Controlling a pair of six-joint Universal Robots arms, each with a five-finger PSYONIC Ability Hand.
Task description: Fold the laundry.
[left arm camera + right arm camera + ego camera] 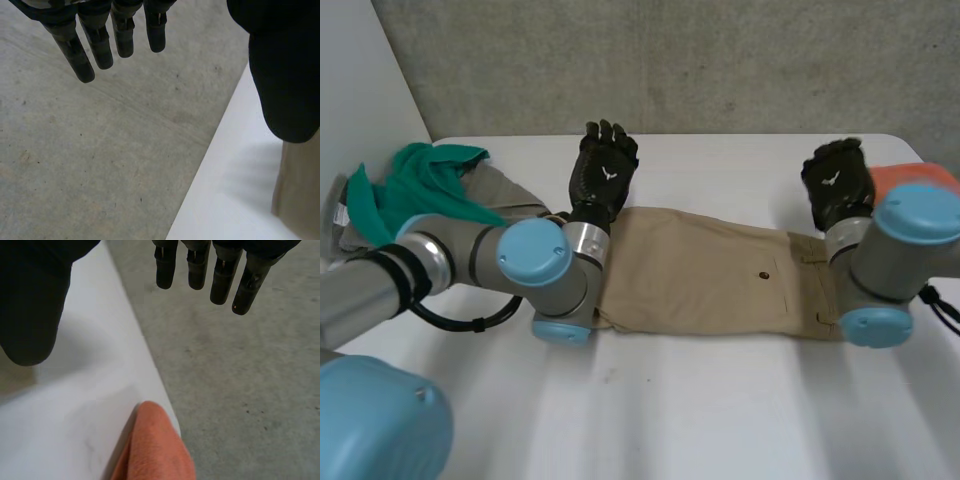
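Note:
Tan trousers (710,270) lie folded lengthwise across the middle of the white table (720,410), a dark button on the pocket. My left hand (603,170) hovers above their left end, fingers (95,45) straight and spread, holding nothing; the trousers' edge (300,190) lies beneath its thumb. My right hand (837,183) is raised over the waistband end, fingers (220,275) straight and empty.
A heap of laundry lies at the table's left: a green cloth (415,185) on a grey-tan garment (505,190). An orange cloth (912,177) (152,450) lies at the far right edge. The concrete wall (100,150) lies beyond the table's far edge.

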